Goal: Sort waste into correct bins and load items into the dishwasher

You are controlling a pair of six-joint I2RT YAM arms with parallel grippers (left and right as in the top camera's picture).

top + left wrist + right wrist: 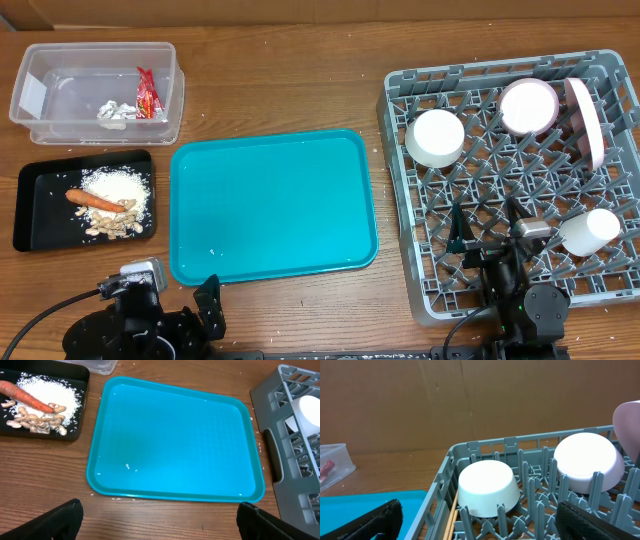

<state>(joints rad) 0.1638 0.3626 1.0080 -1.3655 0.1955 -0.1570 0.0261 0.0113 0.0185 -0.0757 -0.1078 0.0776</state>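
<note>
The rubbish looks split by kind. The clear tub (60,70) at 10 o'clock holds the dry bits: a red wrapper (147,92) and a scrunched tissue (112,110). The black tray (40,215) at 9 o'clock holds the food bits: rice (122,183), a carrot (95,200) lying across it, and nuts (112,225) just below the carrot.

The grey rack (400,250) at 3 o'clock holds the dishes. Two bowls, one (435,137) at the rack's 10 o'clock and one (528,106) at its 12 o'clock, sit upside down on the pegs. I think that is so water can run off them. The plate (587,120) stands on its edge at 1 o'clock, held up between the pegs. The cup (590,230) at 4 o'clock looks tipped on its side. The chopsticks (451,517) lie low along the rack wall, just beside the first bowl.

The teal tray (272,205) in the middle of the bench (300,80) has only a few tiny white specks on it.

The left tool (159,507) is moving at 7 o'clock, wide open and holding nothing, over the bench just below the teal tray. The right tool (479,510) sits at 5 o'clock over the rack, wide open and empty too.

To me the sorting and loading look done, and the right arm is still while the left arm is moving.
</note>
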